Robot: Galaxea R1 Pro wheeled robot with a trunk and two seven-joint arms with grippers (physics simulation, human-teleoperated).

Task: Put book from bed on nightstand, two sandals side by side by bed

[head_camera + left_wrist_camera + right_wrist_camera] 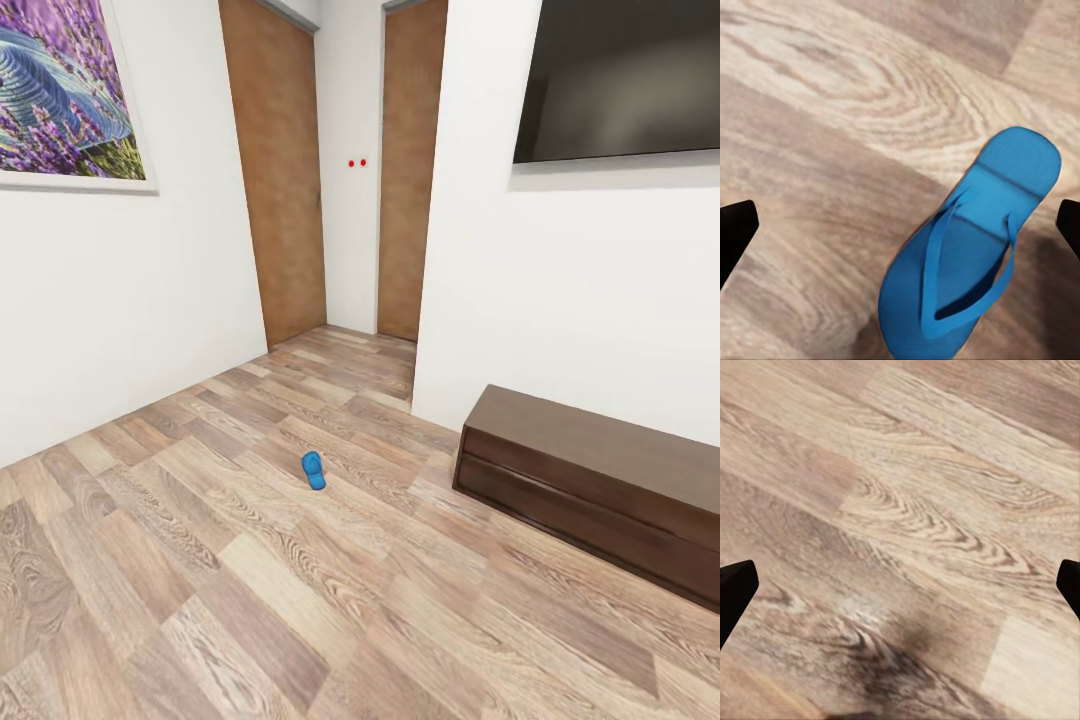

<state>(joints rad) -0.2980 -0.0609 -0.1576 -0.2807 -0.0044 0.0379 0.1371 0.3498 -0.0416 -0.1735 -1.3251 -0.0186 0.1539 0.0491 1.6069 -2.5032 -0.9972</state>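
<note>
one blue sandal (314,470) lies on the plank floor (200,560) near the bench cabinet (600,490); left gripper (900,225) spread wide over another sandal (967,255), right gripper (900,585) spread wide over bare floor.

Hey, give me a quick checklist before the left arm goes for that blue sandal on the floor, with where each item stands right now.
1. Blue sandal in the left wrist view: ok, it lies flat on the wood-plank floor, strap side up.
2. Left gripper open: ok, jaws spread wide, dark tips at both picture edges.
3. Sandal centred between the jaws: not ok, it sits toward one fingertip.
4. Right gripper free: ok, jaws open over bare floor, holding nothing.
5. Second sandal located: cannot tell; the head view shows one sandal out on the floor, and it may be the same one.
6. Bed in sight for placing: not ok; ahead are a low dark cabinet and doors.
</note>
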